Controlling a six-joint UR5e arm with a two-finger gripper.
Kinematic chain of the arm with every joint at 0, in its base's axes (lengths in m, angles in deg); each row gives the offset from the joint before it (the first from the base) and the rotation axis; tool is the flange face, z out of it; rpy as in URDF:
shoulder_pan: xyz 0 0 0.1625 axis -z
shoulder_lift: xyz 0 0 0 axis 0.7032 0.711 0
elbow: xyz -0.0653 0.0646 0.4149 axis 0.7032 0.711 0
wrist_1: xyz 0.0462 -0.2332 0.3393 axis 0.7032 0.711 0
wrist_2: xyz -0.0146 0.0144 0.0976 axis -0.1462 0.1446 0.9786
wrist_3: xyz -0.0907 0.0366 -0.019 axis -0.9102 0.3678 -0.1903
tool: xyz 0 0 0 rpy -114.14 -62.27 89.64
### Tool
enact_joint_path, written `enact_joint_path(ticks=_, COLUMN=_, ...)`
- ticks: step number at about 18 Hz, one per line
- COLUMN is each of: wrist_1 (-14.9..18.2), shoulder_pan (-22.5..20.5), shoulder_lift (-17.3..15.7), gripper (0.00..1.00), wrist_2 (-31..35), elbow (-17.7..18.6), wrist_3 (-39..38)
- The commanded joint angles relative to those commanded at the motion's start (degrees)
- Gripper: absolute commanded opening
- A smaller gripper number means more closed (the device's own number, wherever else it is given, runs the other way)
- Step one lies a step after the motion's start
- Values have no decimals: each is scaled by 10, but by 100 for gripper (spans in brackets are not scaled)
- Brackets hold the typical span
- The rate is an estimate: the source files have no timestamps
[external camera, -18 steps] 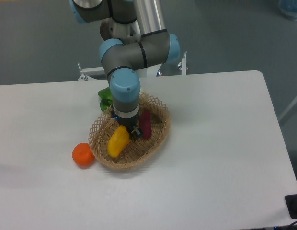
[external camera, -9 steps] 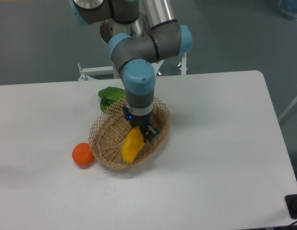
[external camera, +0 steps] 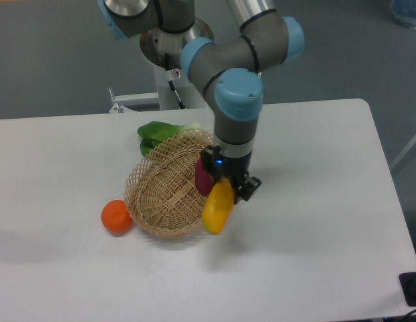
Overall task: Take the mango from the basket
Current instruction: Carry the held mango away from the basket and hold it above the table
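The yellow mango (external camera: 218,206) hangs from my gripper (external camera: 233,186), which is shut on its upper orange end. It is held above the table at the right rim of the wicker basket (external camera: 161,194), just outside it. The basket sits flat on the table. The fingertips are mostly hidden by the mango and the wrist.
A dark purple sweet potato (external camera: 203,176) lies against the basket's right inner wall. A round orange fruit (external camera: 116,217) sits on the table left of the basket. Green leafy vegetable (external camera: 160,131) lies behind the basket. The arm's base (external camera: 169,40) stands at the table's back edge.
My gripper has moved right with the mango, from inside the basket to past its right rim, and lifted it. The basket has not moved. The sweet potato shows again.
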Motion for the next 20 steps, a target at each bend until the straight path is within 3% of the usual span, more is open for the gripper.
enact_joint_path(ticks=11, wrist_1=2, shoulder_pan=-15, shoulder_lift=69, gripper=51, wrist_2=37, elbow=-91, wrist_3=4)
enact_joint_path(ticks=20, wrist_1=1, shoulder_pan=-22, shoulder_lift=71, gripper=51, wrist_2=47, elbow=-91, wrist_3=18)
